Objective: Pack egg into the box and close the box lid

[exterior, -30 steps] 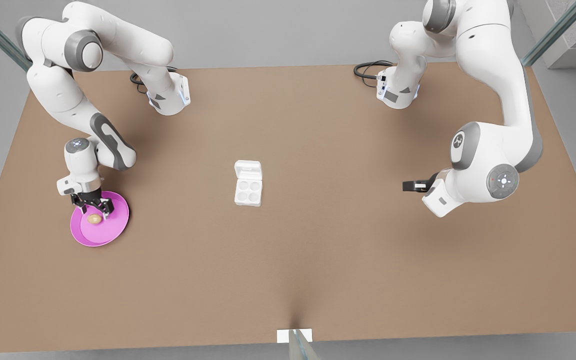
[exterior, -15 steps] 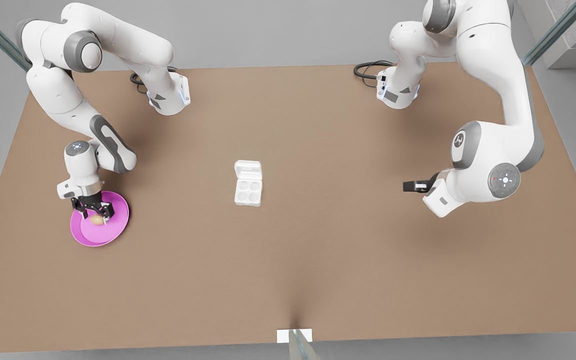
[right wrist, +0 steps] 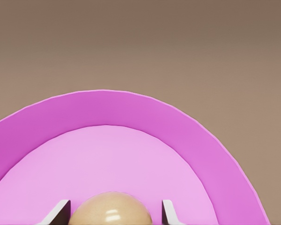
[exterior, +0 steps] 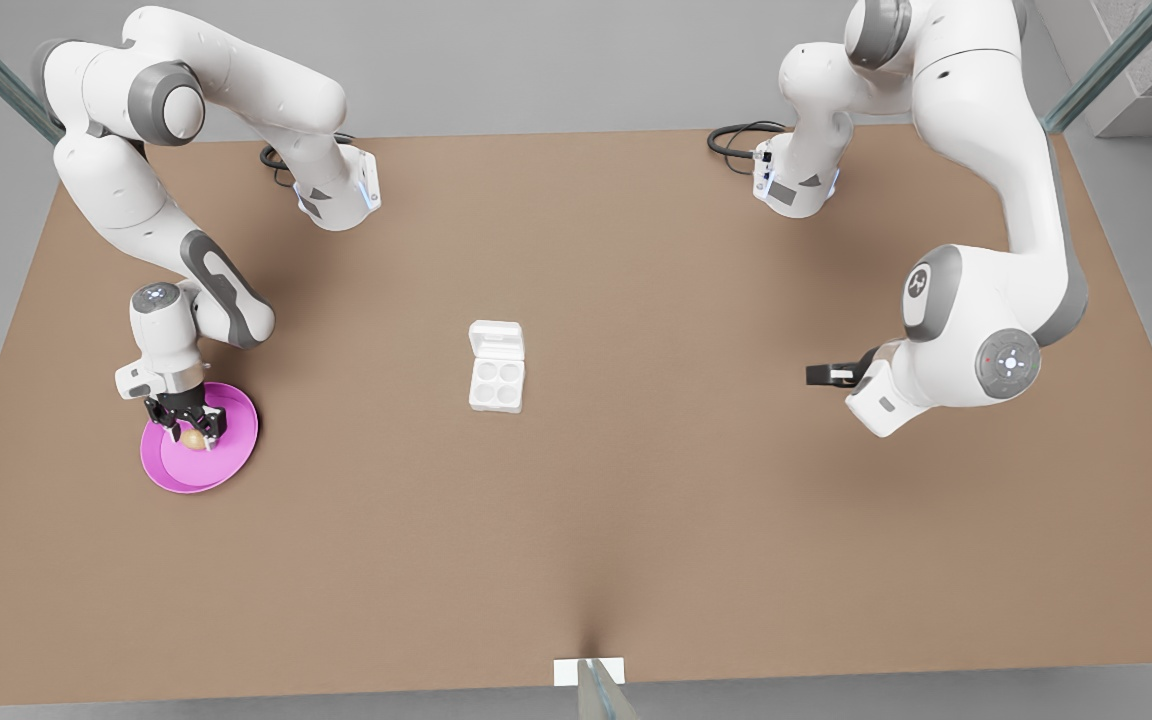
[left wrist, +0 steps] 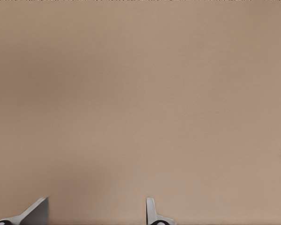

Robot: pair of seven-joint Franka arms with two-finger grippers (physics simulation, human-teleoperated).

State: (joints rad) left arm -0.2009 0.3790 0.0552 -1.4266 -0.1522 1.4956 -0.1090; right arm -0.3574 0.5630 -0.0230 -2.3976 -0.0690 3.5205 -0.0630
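Right gripper (exterior: 188, 430), jaws open astride the egg (right wrist: 110, 208) on the pink plate (right wrist: 187, 140), may squirt it sideways if closing off-centre; left gripper (exterior: 818, 373) waits, fingers apart.

There are two robot arms, and each one carries one gripper: the right gripper (exterior: 192, 428) and the left gripper (exterior: 816, 373). On the brown table (exterior: 636, 500) I count one egg (exterior: 195, 439), one pink plate (exterior: 226, 455) and one white box (exterior: 496, 383). The box has four round cups, in two rows of two, and one box lid (exterior: 496, 340). At the table's near edge there is one small white tag (exterior: 566, 672).
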